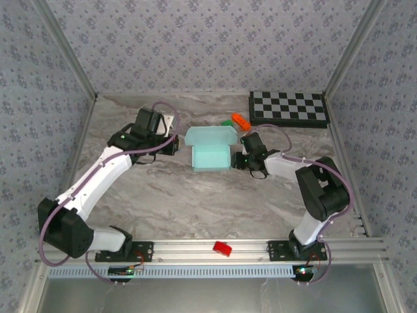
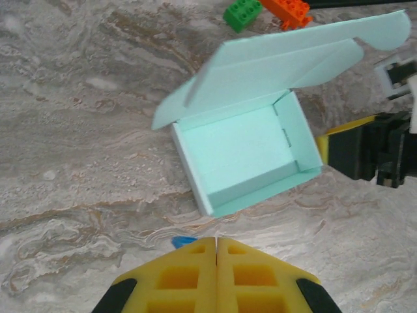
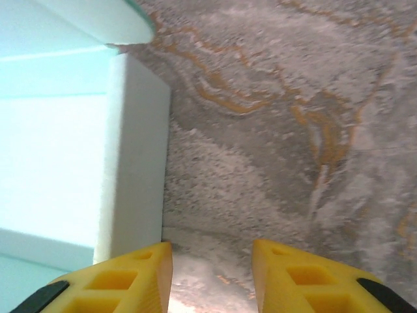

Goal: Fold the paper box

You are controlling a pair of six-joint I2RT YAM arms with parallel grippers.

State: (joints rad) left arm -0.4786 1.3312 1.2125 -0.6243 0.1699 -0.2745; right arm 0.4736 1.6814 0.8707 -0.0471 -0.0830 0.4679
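Left claw: the left gripper [image 2: 216, 242] sits at the bottom centre of its wrist view, its two yellow fingers pressed flat together with nothing between them.
Left claw, from above: the left gripper [image 1: 174, 145] lies just left of the box, a little above mid-frame.
Beside the left tip: a small blue bit [image 2: 184, 242] shows at the left finger's edge; too small to tell what it is.
Right claw: the right gripper [image 3: 212, 261] stands spread at the bottom of its wrist view, with bare table in the gap and nothing pinched.
Right claw's left finger: its tip is just beside the box's white outer wall; whether it touches, I cannot tell.
Right claw, from above: the right gripper [image 1: 238, 160] is at the box's right side, centre-right of the frame.
Task's thing: the paper box [image 1: 212, 156] is a pale aqua tray on the table between the two claws, in the middle of the overhead view.
Box shape: the paper box [image 2: 247, 156] has its side walls up and its lid open, the lid tilted back toward the upper right of the left wrist view.
Box close up: the paper box [image 3: 65, 150] takes up the left side of the right wrist view.
Behind the box: a green Lego brick [image 2: 243, 13] and an orange Lego brick [image 2: 287, 10] lie near the lid.
Upper right, overhead: a black-and-white checkerboard [image 1: 288, 108].
Bottom centre, overhead: a small red block [image 1: 223, 248] on the aluminium rail [image 1: 195, 248].
Surface: the marbled table [image 1: 195, 208].
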